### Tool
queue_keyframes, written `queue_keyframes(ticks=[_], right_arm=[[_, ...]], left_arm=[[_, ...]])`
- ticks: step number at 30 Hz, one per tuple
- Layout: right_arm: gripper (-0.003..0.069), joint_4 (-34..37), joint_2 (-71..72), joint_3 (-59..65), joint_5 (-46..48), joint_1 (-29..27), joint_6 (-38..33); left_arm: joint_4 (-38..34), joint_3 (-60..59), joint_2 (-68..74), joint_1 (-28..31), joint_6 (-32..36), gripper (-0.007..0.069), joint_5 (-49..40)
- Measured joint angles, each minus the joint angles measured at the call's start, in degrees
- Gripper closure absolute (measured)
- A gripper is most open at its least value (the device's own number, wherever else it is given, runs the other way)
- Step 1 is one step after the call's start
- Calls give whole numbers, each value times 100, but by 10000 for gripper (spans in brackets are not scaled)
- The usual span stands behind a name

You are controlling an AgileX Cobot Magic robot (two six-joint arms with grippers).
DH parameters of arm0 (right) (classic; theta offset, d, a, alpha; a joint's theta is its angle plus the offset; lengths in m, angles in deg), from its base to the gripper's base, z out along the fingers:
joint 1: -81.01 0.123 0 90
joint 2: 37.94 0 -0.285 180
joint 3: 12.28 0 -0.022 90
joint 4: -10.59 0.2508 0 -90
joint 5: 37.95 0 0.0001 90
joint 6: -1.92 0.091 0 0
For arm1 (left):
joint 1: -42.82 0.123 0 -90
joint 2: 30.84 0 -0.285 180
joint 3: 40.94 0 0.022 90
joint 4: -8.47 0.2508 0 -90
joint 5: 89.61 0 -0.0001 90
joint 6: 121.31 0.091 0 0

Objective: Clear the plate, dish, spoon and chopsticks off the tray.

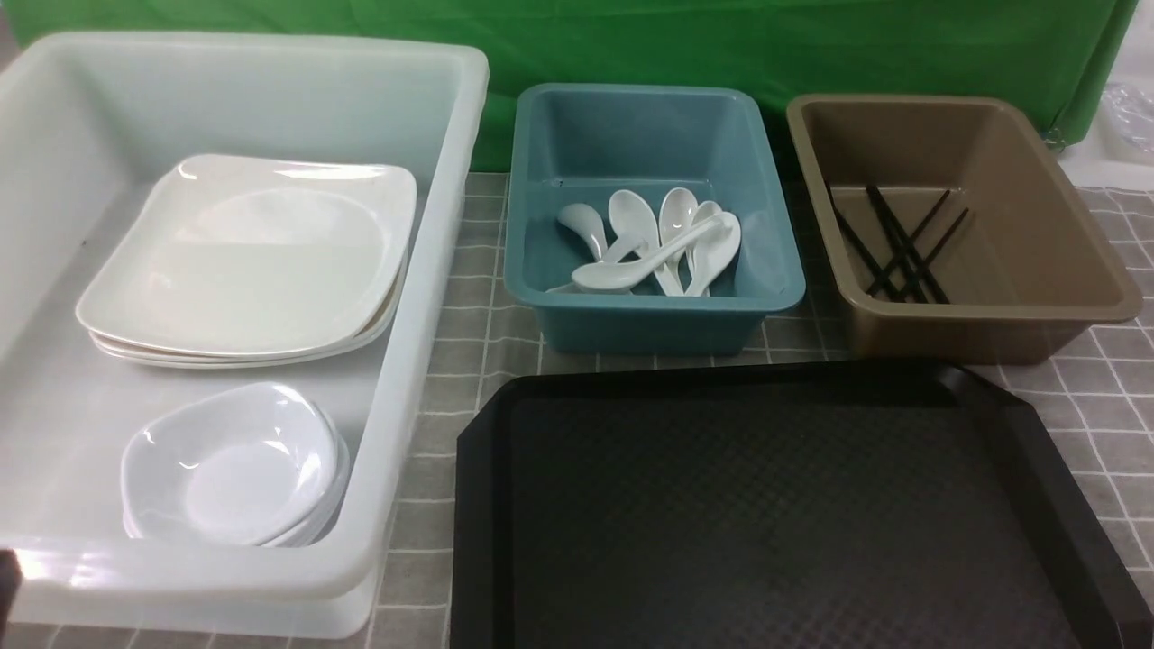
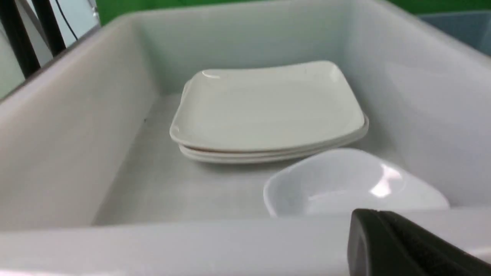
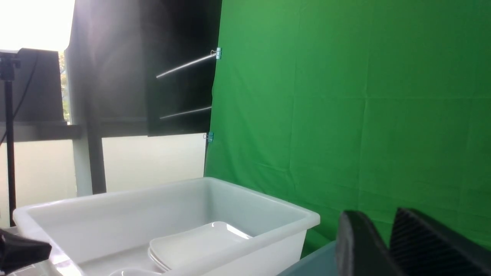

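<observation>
Tray (image 1: 766,505) at near right, clearing apparently finished; left gripper (image 2: 374,213) closed, right gripper (image 3: 379,214) narrowly parted, empty; next, simply park both.

Both wrist views facing white bin (image 2: 172,245)

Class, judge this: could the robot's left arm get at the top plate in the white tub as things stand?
Probably yes: the top plate lies uncovered, and the left gripper seems empty, though the tub's wall stands between.

left gripper (image 2: 371,218) – black, tapered; right gripper (image 3: 384,222) – dark grey
</observation>
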State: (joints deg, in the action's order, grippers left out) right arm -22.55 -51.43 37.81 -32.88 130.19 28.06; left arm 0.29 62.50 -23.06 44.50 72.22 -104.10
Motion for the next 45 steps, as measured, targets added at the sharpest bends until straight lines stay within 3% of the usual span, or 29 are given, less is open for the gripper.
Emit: queue_keyframes(ticks=[13,45], right_arm=[[455,2,0,0,0,0,0],[422,7,0,0,0,0,0]], left_arm=[[480,-88,-15,0,-20,622,239],[131,-96,-15,0,-20,622,258]])
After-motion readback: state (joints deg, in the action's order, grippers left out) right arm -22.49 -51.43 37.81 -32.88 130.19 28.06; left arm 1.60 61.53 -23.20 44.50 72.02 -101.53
